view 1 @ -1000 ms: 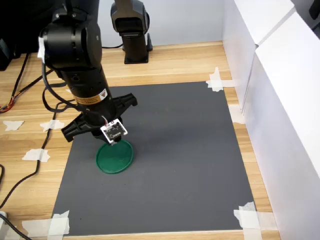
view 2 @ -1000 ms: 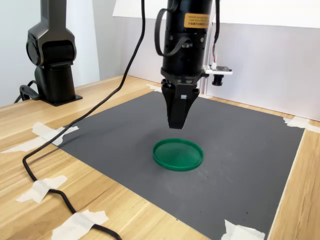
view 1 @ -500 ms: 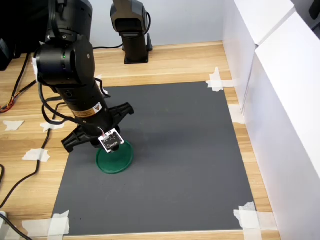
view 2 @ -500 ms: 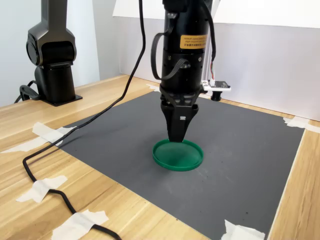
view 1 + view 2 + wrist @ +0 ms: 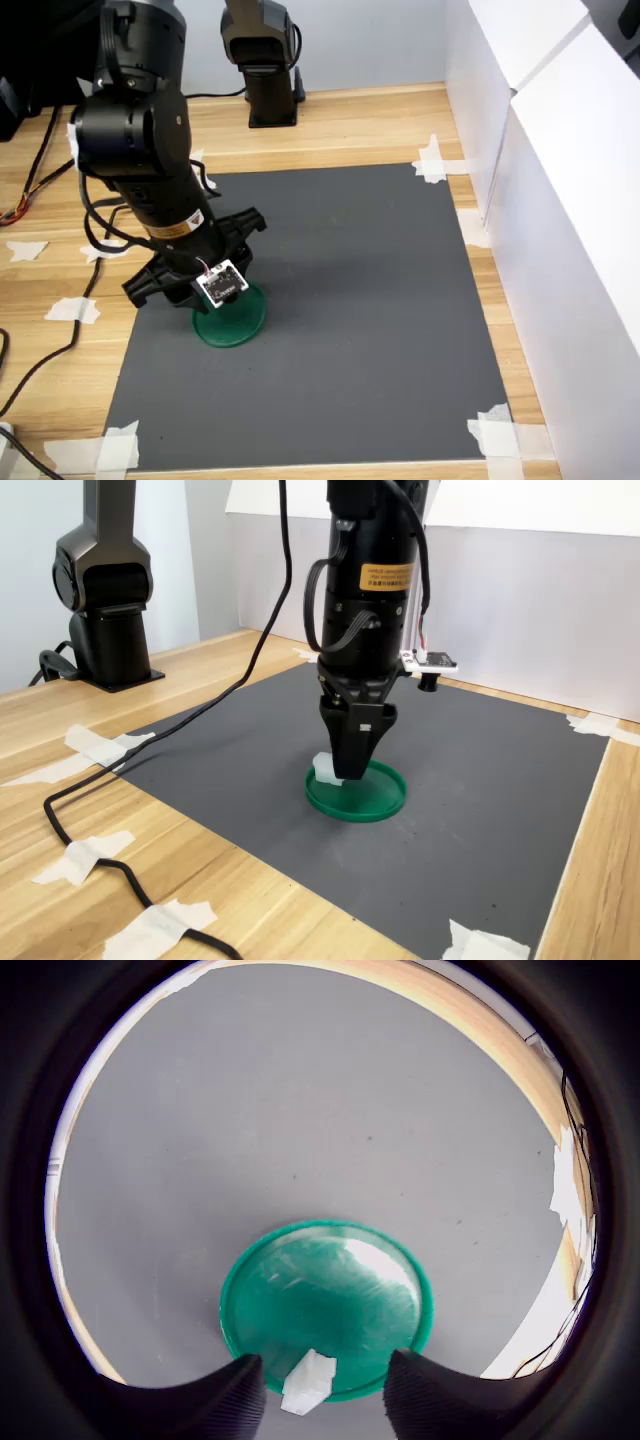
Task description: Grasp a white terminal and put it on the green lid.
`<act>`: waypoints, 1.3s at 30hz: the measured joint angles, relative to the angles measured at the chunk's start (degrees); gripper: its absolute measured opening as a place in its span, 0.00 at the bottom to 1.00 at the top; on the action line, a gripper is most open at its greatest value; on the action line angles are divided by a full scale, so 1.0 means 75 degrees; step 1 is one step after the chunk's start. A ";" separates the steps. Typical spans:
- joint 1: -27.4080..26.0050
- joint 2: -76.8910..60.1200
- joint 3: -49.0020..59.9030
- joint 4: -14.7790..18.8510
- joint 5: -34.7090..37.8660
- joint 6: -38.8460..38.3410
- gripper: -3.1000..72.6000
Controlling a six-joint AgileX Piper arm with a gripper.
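— Where's my pincer (image 5: 345, 776)?

— Low over the green lid (image 5: 357, 792), fingers apart. In the wrist view the white terminal (image 5: 308, 1381) sits between them at the lid's rim; I can't tell whether they touch it.

— Room around it?

— In the first exterior view, bare dark mat (image 5: 380, 270) to the right; the mat's left edge and the desk (image 5: 340, 125) lie near.

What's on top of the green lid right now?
The white terminal sits at the green lid rim, between the gripper jaws. Whether it rests on the lid or hangs just above is hidden. The rest of the lid is bare.
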 joint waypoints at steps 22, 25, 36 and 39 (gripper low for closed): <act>-0.0539 -0.6653 0.3743 0.2625 -0.3703 0.1151 0.03; -0.0713 -0.8011 0.4679 0.3488 -0.4179 0.1262 0.02; -0.0739 -1.1802 0.8643 0.4271 -0.4721 0.1299 0.02; -0.0739 -1.2696 0.9094 0.4278 -0.4409 0.1299 0.02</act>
